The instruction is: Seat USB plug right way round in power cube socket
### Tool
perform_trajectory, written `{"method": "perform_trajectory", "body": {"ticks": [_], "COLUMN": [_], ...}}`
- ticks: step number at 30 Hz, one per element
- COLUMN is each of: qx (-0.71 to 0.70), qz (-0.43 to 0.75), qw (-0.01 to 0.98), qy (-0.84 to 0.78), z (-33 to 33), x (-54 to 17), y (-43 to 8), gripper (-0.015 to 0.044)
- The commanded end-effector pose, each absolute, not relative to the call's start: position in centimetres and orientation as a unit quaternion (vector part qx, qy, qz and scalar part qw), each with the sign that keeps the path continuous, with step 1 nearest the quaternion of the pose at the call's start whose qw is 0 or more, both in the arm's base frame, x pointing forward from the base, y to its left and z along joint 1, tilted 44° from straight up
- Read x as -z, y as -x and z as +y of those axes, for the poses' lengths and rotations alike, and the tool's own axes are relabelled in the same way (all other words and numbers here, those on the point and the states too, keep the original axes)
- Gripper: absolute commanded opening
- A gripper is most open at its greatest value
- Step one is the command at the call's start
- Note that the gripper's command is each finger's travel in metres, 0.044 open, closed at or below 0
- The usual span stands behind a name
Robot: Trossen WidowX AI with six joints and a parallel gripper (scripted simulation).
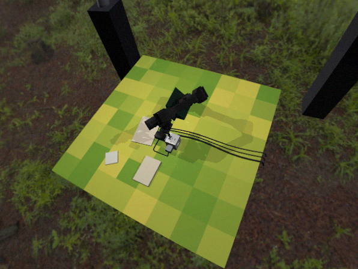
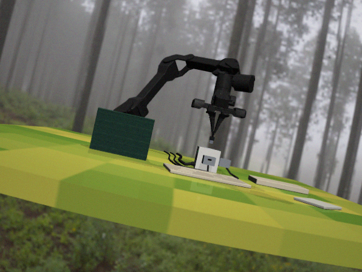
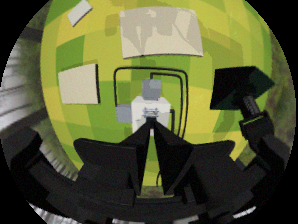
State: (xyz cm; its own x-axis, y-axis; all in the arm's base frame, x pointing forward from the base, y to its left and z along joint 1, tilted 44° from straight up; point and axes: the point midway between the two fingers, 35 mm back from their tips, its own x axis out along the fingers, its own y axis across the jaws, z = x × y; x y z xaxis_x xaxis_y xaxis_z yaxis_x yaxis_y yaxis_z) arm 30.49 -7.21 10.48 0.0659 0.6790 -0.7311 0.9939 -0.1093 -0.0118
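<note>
The gripper [image 2: 211, 140] hangs point-down from my arm [image 2: 170, 73], its fingers drawn nearly together and clamped on the USB plug [image 2: 211, 141], a small grey-tipped body that I see in the exterior view held clear above the top face of the power cube [image 2: 208, 159], apart from it, with a visible gap beneath. The cube itself is a pale block standing by the edge of a flat beige pad [image 2: 206, 175], with black cables [image 1: 222, 144] trailing away across the checkered table [image 1: 192, 192]; a second grey plug [image 1: 169, 148] sticks out of one of its side faces. I judge the held plug to be light, rigid and short, with smooth flat flanks that could slip or twist under a light pinch, so the best hold is on its two broad sides, high on the body, leaving the metal tongue free below. Its long axis stands vertical, in line with my fingers, tongue pointing down toward the top socket; which way round its broad faces sit I cannot tell at this scale. In the wrist view the fingertips converge directly over the cube [image 3: 150, 108], so the plug appears roughly centred above its socket.
</note>
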Motion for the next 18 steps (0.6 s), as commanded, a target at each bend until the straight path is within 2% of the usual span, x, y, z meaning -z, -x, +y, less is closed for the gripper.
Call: {"method": "perform_trajectory", "body": {"ticks": [1,8,18], "qx": [0.302,0.287,0.205], "qz": [0.615,0.621,0.652], "qw": [0.263,0.278,0.361], "qy": [-0.679,-0.674,-0.634], "z": [-7.45,-7.4,-7.35], "x": [-10.57,-10.64,-10.63], "y": [-30.46,-30.47,-30.48], "gripper": [0.0,0.0,0.0]}}
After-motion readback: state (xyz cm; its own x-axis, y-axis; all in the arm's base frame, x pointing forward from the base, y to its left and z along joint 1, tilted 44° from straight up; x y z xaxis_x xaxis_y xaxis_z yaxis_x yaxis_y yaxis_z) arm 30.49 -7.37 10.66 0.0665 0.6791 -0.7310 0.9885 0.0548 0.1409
